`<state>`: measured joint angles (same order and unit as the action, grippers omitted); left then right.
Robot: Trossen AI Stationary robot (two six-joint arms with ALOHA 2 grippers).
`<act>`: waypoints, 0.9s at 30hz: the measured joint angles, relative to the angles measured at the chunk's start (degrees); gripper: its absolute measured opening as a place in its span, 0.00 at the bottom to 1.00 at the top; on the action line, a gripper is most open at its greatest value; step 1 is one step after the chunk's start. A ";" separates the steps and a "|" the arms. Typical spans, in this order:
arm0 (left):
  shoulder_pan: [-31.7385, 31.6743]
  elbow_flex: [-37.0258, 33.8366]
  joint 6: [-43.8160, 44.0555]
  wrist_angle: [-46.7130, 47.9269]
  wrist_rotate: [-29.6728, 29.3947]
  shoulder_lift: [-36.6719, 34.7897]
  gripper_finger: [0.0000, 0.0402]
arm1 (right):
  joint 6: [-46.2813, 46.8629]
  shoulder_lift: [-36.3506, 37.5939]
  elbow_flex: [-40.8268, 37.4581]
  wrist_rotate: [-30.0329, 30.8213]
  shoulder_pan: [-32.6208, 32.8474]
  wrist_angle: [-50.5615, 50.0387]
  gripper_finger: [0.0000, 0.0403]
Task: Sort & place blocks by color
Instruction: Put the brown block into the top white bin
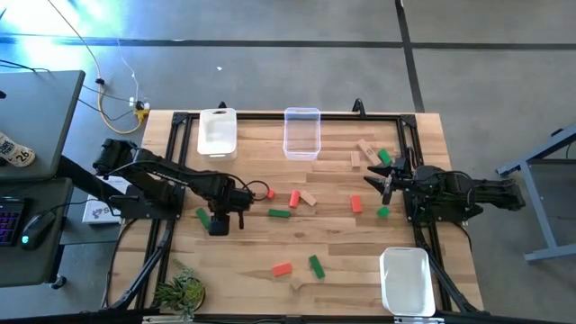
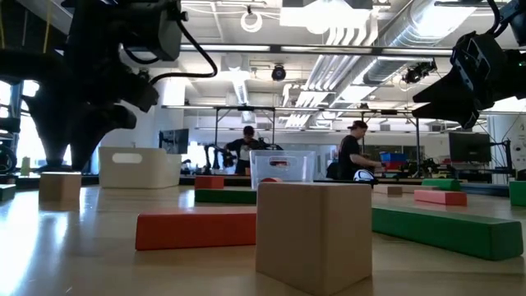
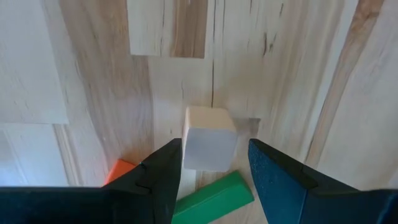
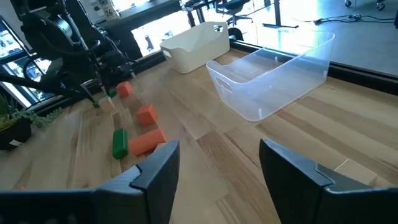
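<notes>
My left gripper [image 1: 219, 222] is open over the table's left middle. In the left wrist view [image 3: 214, 148] its fingers stand on either side of a pale wood cube [image 3: 209, 146] that rests on the table, with a gap on both sides. A green bar [image 3: 214, 198] and a red block [image 3: 120, 169] lie right by the cube. The low view shows the cube [image 2: 60, 187] on the table under the dark fingers. My right gripper [image 1: 380, 178] is open and empty [image 4: 217, 168] at the table's right. Red, green and wood blocks lie scattered on the table, among them a red one [image 1: 294, 198].
A white bin [image 1: 217, 132] and a clear bin [image 1: 302, 132] stand at the far edge, another white bin [image 1: 405, 279] at the near right corner. A small plant [image 1: 180, 292] sits near left. Blocks [image 1: 316, 265] lie across the middle. People work in the room behind [image 2: 353, 152].
</notes>
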<state>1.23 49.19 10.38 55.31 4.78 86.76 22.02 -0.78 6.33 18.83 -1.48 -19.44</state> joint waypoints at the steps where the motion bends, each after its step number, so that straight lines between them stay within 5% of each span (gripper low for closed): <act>1: 0.00 0.00 -0.01 -0.10 -0.05 0.00 0.43 | 0.01 0.00 0.00 0.00 0.01 0.01 0.52; 20: 0.00 -0.02 0.42 -1.13 -0.07 7.66 0.43 | 0.00 -0.05 0.00 -0.26 0.01 0.02 0.52; 27: 0.00 0.04 -0.56 -1.95 -0.10 8.43 0.27 | 0.02 -0.07 0.00 -0.24 0.00 0.02 0.52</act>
<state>1.23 49.23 9.82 53.36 4.68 95.19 22.04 -0.84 6.33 18.59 -1.48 -19.42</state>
